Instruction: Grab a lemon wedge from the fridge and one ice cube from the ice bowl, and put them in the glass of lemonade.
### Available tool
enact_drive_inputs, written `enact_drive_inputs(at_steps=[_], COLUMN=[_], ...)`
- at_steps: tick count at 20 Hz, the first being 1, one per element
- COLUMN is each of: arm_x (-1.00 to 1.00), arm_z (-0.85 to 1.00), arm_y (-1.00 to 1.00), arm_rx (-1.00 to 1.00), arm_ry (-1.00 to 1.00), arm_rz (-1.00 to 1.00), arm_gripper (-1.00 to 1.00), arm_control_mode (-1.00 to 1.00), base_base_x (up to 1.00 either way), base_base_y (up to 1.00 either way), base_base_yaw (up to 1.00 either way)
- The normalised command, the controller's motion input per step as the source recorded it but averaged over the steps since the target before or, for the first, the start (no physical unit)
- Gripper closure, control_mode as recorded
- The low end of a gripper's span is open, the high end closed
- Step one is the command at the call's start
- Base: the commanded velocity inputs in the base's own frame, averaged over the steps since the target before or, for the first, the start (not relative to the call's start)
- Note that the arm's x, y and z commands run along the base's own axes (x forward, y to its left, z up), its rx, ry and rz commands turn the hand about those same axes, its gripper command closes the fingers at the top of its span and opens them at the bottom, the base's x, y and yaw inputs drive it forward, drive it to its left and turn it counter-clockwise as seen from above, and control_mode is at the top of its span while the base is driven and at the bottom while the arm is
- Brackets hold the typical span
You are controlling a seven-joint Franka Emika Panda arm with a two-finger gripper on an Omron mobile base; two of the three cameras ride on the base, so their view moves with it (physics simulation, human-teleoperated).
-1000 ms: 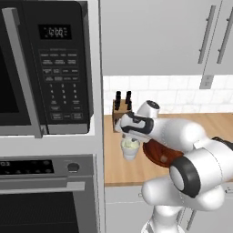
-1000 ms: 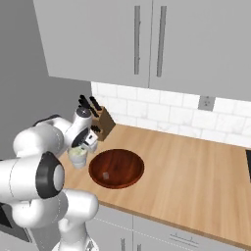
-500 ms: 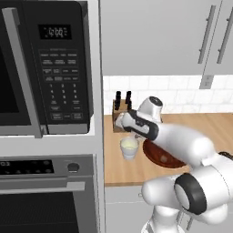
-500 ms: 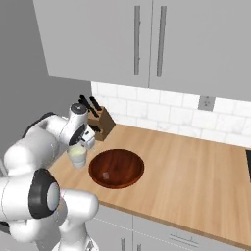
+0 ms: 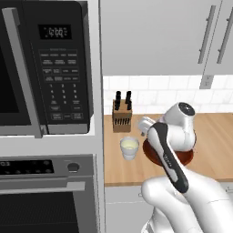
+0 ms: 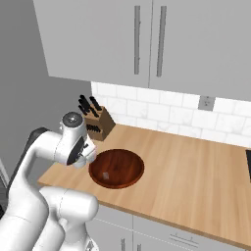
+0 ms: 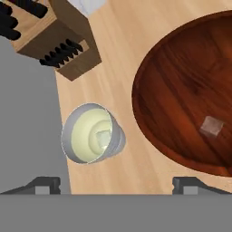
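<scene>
In the hand view the glass of lemonade [image 7: 90, 133] stands right below my gripper [image 7: 116, 186], with a small pale cube [image 7: 102, 137] resting in its yellow-green drink. The jaws are open and hold nothing. To the glass's right is the reddish-brown ice bowl [image 7: 141, 86], with one ice cube [image 7: 212, 126] on its floor. From the left base view the glass [image 5: 129, 146] stands just left of my hand [image 5: 145, 126]. The right base view gives the bowl [image 6: 139, 167] and its ice cube [image 6: 105, 175]. The lemon wedge and the fridge are out of view.
A wooden knife block [image 5: 122, 117] with black handles stands against the tiled wall behind the glass. A black microwave [image 5: 50, 68] over an oven [image 5: 45, 195] fills the tall unit to the left. The wood counter [image 6: 196, 171] stretches right of the bowl.
The jaws have spread from half shut to wide open over the glass. The hand has lifted and drawn back to the right, and the elbow has swung low.
</scene>
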Motion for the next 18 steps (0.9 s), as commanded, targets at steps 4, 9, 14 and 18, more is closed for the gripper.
enact_drive_inputs(at_steps=[4,9,14,18], arm_x=[-0.90,-0.92,-0.71,-0.25], arm_z=[0.26,0.54,0.20,-0.05], arm_y=[-0.45,-0.11,-0.01,-0.06], arm_rx=[0.00,-0.09,-0.19,-0.05], arm_ry=[-0.05,-0.19,-0.02,0.00], arm_rz=[-0.01,0.05,0.00,0.00], arm_gripper=[-1.00,-1.00,-1.00,-1.00], arm_control_mode=[-1.00,-1.00,-1.00,1.00], base_base_x=[0.00,0.00,0.00,-0.75], base_base_y=[0.00,0.00,0.00,-0.37], base_base_yaw=[0.00,0.00,0.00,0.02])
